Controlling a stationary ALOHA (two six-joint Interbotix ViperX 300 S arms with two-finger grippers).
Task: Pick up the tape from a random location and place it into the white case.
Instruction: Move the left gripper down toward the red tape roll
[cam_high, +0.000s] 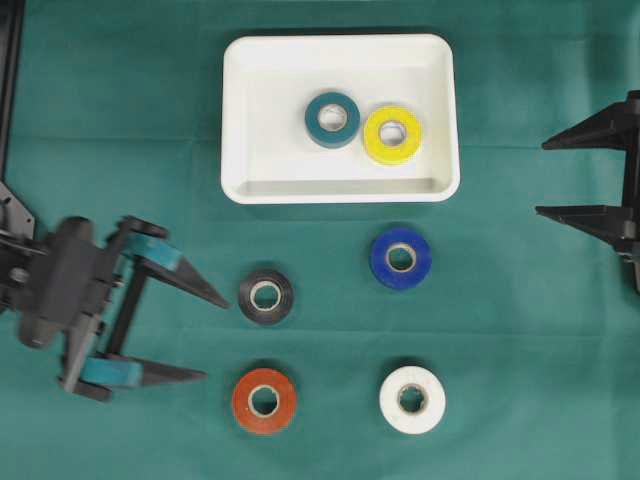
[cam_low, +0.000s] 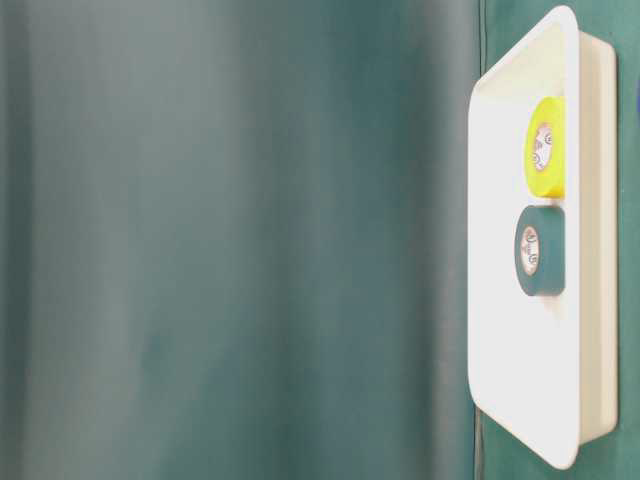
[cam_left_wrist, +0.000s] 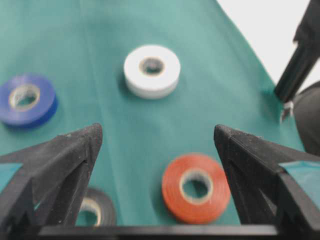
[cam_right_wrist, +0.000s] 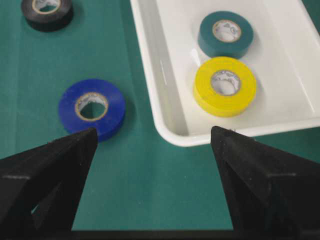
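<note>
The white case (cam_high: 340, 52) lies at the back centre and holds a teal tape (cam_high: 332, 119) and a yellow tape (cam_high: 392, 134). Loose on the green cloth lie a blue tape (cam_high: 401, 258), a black tape (cam_high: 266, 296), a red tape (cam_high: 264, 400) and a white tape (cam_high: 412, 399). My left gripper (cam_high: 216, 340) is open at the left, pointing between the black and red rolls; the red tape (cam_left_wrist: 196, 187) sits just inside its right finger. At the right edge my right gripper (cam_high: 540, 178) is open and empty, facing the case's corner (cam_right_wrist: 170, 132) and the blue tape (cam_right_wrist: 92, 108).
Green cloth covers the whole table. The table-level view shows the case (cam_low: 500, 300) side-on with the yellow tape (cam_low: 545, 147) and teal tape (cam_low: 540, 250) inside. A black frame post (cam_high: 10, 60) stands at the far left edge.
</note>
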